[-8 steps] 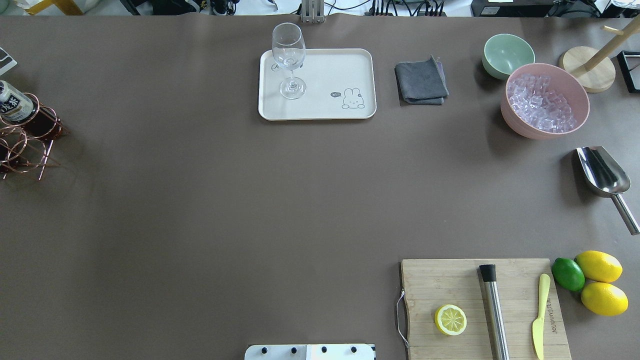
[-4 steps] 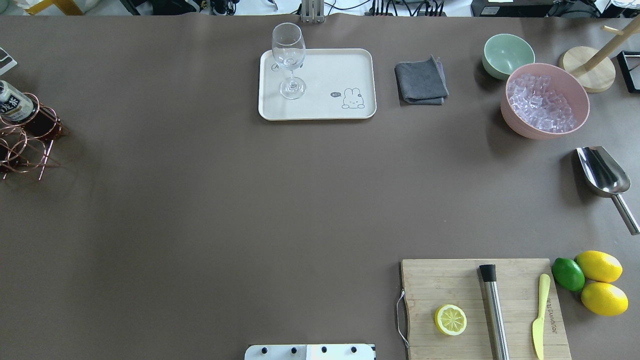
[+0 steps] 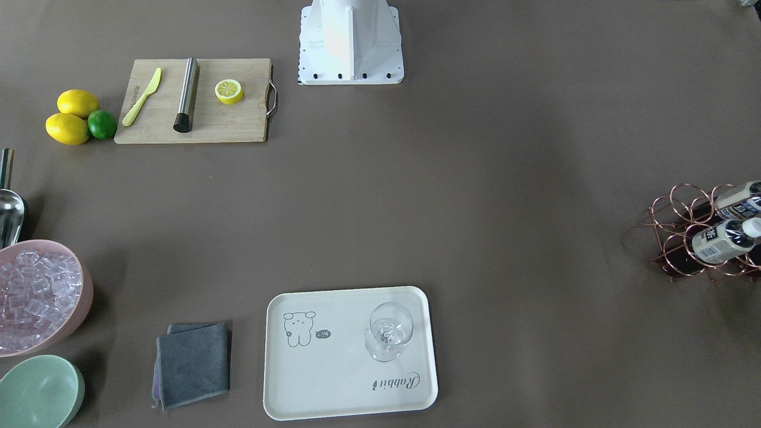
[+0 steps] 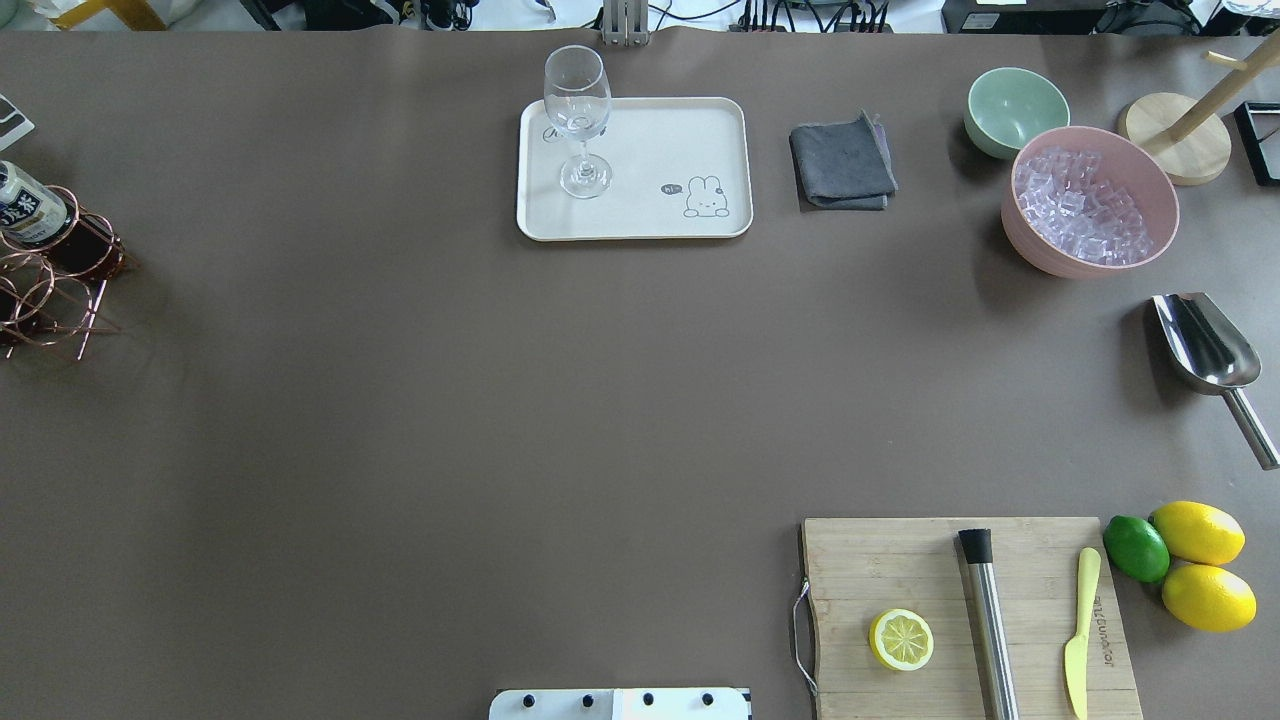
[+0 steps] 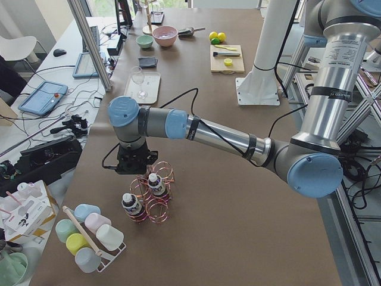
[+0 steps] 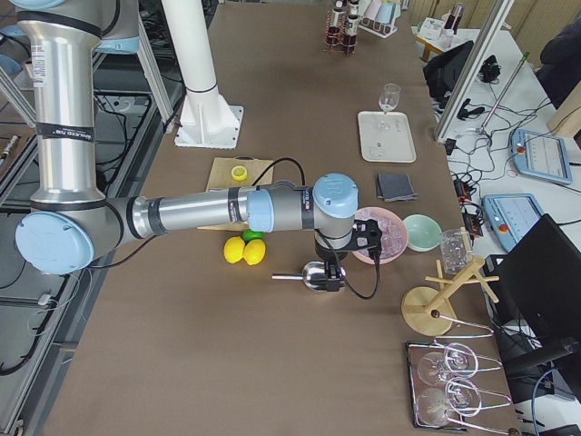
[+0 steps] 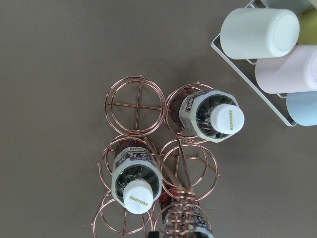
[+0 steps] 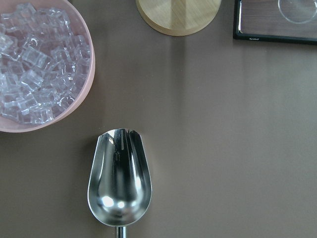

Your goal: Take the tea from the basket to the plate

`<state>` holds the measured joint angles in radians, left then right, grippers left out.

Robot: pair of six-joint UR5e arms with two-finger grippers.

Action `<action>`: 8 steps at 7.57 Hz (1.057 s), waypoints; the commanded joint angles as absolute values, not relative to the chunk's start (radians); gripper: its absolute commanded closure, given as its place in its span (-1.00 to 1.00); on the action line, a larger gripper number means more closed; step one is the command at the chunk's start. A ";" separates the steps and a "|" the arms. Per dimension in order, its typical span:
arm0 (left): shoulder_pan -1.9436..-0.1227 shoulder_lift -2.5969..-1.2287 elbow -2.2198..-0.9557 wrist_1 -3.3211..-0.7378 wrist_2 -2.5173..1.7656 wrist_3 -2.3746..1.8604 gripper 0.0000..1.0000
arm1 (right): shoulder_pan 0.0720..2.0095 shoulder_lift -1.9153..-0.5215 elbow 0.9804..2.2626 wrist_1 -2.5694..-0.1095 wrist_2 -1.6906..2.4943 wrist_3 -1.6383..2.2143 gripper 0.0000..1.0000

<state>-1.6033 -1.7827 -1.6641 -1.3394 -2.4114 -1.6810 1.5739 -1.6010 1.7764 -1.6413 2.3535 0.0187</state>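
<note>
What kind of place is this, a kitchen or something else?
Probably a robotics lab staged as a drinks bar: a robot arm reaches over the table, a control tablet lies beside it, and a tray, ice bowl and lemons are laid out.

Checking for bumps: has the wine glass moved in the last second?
No; the wine glass stands at the same corner of the cream tray, unshifted.

Bright even light; soft shadows; glare on scoop [image 8: 119, 191]; sharp focus.
</note>
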 commanded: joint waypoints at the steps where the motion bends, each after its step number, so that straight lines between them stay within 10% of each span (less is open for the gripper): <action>1: -1.603 -1.784 -1.667 -1.338 -2.411 -1.681 1.00 | 1.574 -1.603 1.776 -1.640 2.353 0.017 -1.00; 8: -1.635 -1.799 -1.734 -1.263 -2.445 -1.678 1.00 | 1.574 -1.603 1.776 -1.640 2.353 0.018 -1.00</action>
